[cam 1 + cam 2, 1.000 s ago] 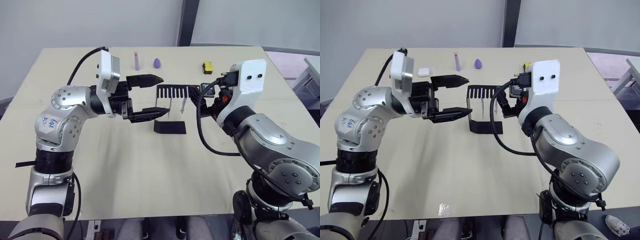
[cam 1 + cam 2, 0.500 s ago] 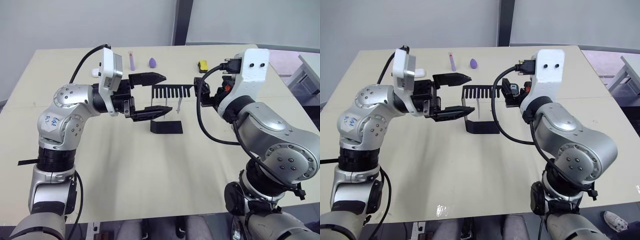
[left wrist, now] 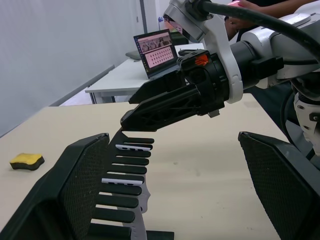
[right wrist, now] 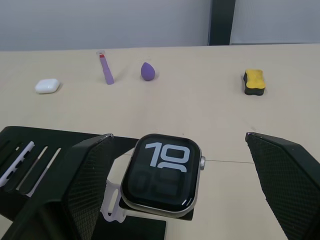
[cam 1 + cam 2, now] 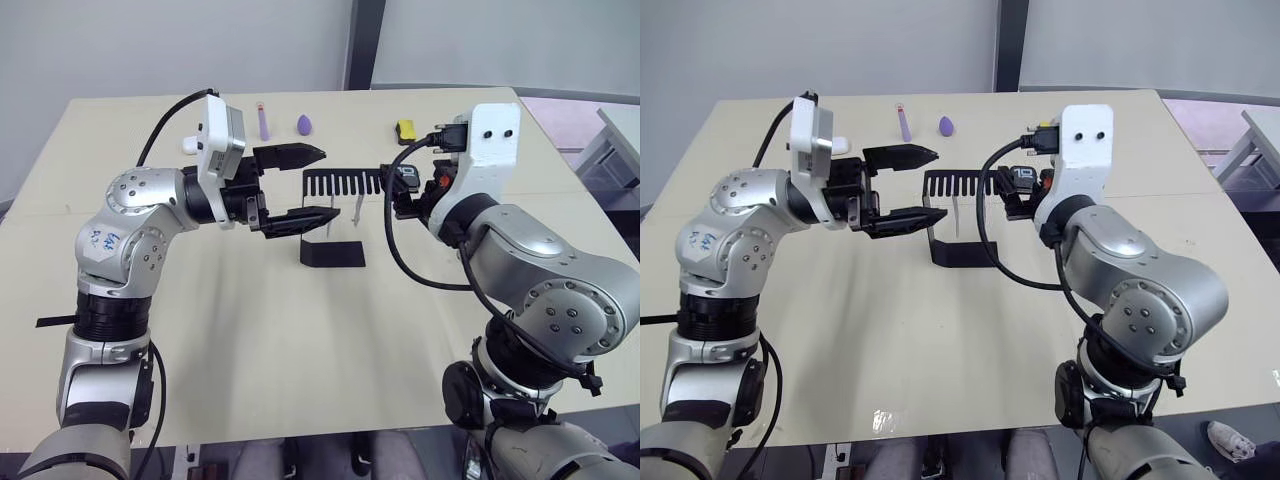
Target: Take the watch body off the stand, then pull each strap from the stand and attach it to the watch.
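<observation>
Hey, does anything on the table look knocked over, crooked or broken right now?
Nothing stands out. The stand sits upright with the watch body on its ring end and two straps hanging from its slots; the open right pincer brackets the watch.

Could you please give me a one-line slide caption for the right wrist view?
Open right gripper straddling the watch body, which sits on the stand, before removal.
</observation>
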Available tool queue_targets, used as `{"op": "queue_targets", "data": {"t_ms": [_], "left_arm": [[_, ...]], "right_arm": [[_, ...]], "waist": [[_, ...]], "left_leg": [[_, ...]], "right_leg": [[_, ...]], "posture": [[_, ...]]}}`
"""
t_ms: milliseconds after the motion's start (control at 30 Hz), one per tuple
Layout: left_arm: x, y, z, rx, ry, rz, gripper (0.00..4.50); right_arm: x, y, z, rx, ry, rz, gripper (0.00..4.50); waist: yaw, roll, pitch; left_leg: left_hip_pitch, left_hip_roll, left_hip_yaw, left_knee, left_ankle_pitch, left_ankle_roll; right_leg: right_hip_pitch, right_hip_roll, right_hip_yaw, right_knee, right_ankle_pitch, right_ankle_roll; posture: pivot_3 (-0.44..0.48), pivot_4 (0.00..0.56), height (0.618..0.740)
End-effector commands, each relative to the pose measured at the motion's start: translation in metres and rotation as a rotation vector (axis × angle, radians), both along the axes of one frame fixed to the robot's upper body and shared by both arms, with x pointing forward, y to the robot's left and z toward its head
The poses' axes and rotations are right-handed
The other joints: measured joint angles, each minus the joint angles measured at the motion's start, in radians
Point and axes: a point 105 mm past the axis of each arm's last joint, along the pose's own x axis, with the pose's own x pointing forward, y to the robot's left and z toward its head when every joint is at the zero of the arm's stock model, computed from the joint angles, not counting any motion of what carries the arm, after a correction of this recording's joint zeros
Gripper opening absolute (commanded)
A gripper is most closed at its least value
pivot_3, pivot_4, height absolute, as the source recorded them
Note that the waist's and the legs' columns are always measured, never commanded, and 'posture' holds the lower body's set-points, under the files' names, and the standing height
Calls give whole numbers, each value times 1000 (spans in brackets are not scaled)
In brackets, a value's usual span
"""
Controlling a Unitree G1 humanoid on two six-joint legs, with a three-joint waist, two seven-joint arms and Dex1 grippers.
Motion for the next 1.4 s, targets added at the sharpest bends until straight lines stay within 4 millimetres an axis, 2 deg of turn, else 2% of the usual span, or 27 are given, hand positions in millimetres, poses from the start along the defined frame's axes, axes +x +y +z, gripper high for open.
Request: {"op": "queue_targets", "data": {"t_ms": [33,633,733,1300,1400], "left_arm": [[-8,1,16,-20,-61,-6,4460],[-8,0,16,-23,-68,0,4460],[-8,0,16,-24,-69,1,4500],[-7,-2,15,-27,-80,2,4500],[-7,-1,16,-25,-83,5,4500]], "right_arm": [[-6,5,8,-4,-43,27,4500],[-7,7,7,-20,-40,45,4500],[-7,7,7,-21,-43,40,3624],[-7,5,10,-39,-53,36,3624],[-8,7,12,-41,-67,42,2728]], "waist": [[0,0,0],[0,0,0],[0,0,0],[-1,0,0],[-1,0,0]], "left_leg": [[0,0,0,0,0,0],[0,0,0,-1,0,0],[0,0,1,-1,0,0],[0,0,1,-1,0,0],[0,0,1,-1,0,0]], "right_leg": [[0,0,0,0,0,0],[-1,0,0,0,0,0],[-1,0,0,0,0,0],[-1,0,1,0,0,0],[-1,0,1,0,0,0]], "posture": [[0,150,740],[0,150,740],[0,150,740],[0,150,740],[0,150,740]]}}
